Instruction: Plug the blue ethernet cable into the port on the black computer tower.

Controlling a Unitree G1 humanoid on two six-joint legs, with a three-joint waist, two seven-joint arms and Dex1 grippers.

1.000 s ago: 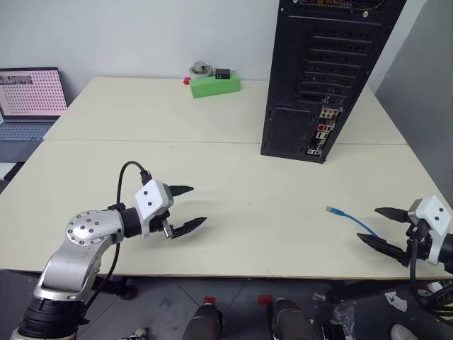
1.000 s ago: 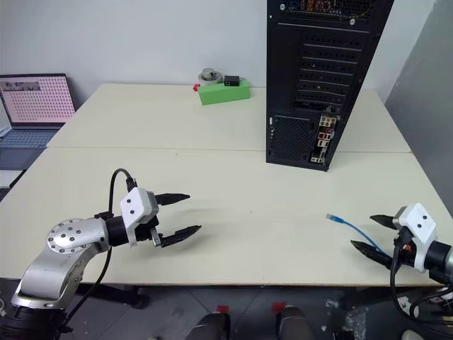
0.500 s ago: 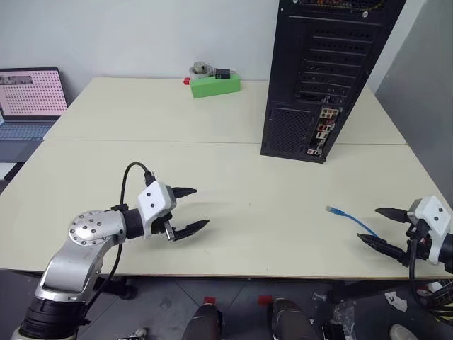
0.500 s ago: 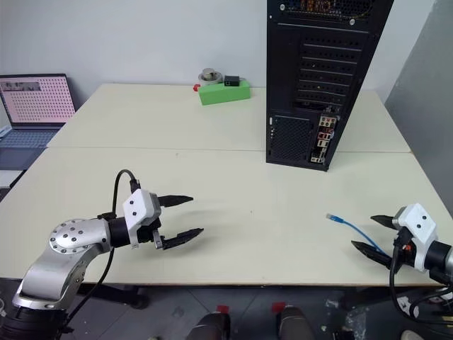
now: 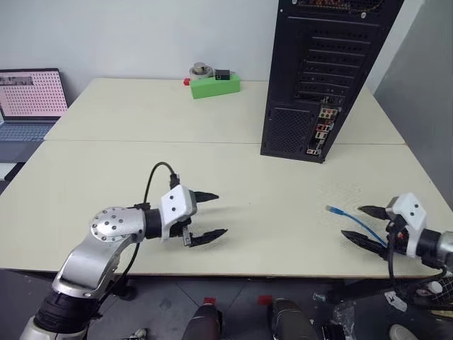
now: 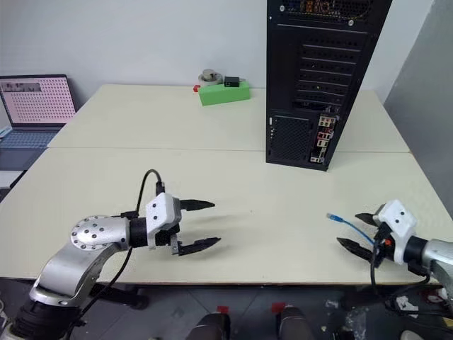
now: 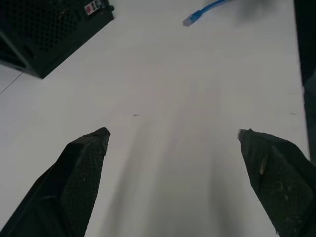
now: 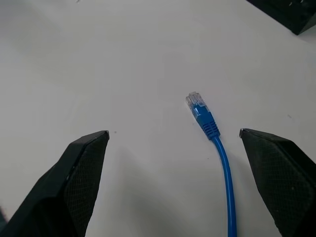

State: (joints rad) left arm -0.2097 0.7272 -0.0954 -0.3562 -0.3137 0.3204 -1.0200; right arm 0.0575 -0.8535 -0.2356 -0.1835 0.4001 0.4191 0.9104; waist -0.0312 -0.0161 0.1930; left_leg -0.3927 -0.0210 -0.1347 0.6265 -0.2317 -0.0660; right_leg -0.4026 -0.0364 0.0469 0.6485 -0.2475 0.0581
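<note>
Left eye view: your right tool point(image 5: 362, 224) sits at the lower right of the frame, fingers spread wide, holding nothing. It has crept in toward frame centre over the last second; the blue ethernet cable point(image 5: 352, 220) now runs between its fingers, with the plug tip point(image 5: 330, 210) lying on the table point(image 5: 177, 127) just ahead of them. Your left tool point(image 5: 210, 214), lower centre-left, is also spread and empty, and has swung right toward the middle. The black computer tower point(image 5: 318, 71) stands upright at upper right, connector strip point(image 5: 322, 131) facing you; I can't pick out the port itself at this range.

Right eye view: same layout, cable plug point(image 6: 330, 217) well apart from the tower.

Left wrist view: both fingers point(image 7: 81, 173) apart over bare table, cable plug point(image 7: 191, 19) at the top of frame, tower corner point(image 7: 44, 29) upper left.

Right wrist view: plug point(image 8: 195, 102) lies centre-right, clear tip pointing away, cord trailing down toward the right finger point(image 8: 281, 177). Nothing clamped yet.

Read: you're lining up the pick, not inserting. Shift so the plug body sits midway between the fingers before you close; the cord is thin and could slip.
</note>
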